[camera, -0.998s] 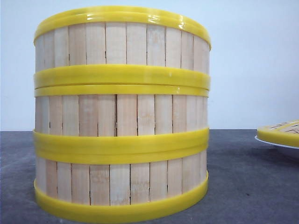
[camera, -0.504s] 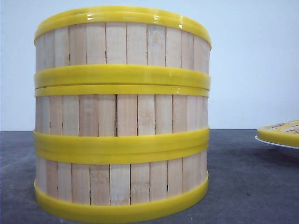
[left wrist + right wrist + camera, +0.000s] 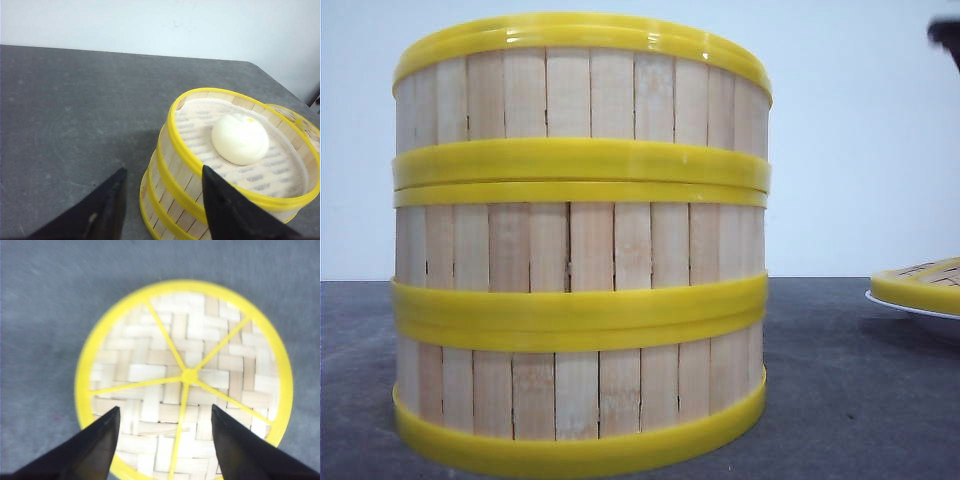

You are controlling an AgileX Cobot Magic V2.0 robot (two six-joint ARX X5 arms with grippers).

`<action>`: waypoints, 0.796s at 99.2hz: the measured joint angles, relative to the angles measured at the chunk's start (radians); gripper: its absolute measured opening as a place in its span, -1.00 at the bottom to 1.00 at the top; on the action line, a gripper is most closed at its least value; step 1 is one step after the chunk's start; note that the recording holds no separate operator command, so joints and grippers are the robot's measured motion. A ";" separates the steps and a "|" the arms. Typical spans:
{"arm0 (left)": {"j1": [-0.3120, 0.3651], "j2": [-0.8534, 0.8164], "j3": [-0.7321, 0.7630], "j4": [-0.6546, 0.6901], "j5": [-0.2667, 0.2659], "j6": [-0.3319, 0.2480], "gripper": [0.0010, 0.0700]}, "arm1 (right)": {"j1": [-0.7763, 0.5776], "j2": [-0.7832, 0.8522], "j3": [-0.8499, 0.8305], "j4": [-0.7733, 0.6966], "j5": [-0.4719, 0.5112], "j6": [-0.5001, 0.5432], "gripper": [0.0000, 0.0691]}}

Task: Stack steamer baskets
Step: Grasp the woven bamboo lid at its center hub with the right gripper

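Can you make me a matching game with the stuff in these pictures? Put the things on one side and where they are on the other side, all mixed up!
Things:
1. Round white steamed bun
2. Flat woven lid with yellow rim and spokes
3. Stack of three wooden-slat steamer baskets with yellow bands
4. Left gripper

Places:
A. Standing on the grey table, filling the front view
B. Beside the stack, open, holding nothing
C. Inside the top basket
D. Right under the open right gripper

Pairs: 1-C, 2-D, 3-A, 4-B

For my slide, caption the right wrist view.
Open right gripper poised above the woven lid on the grey table.
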 joint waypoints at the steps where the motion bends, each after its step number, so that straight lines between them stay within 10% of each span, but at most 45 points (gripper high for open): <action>1: 0.000 0.000 0.000 0.000 0.000 0.000 -0.23 | -0.003 0.007 0.000 0.003 -0.002 0.000 0.03; 79: 0.000 0.000 0.000 -0.026 0.000 0.001 -0.23 | -0.057 0.233 0.000 0.095 0.001 0.008 -0.21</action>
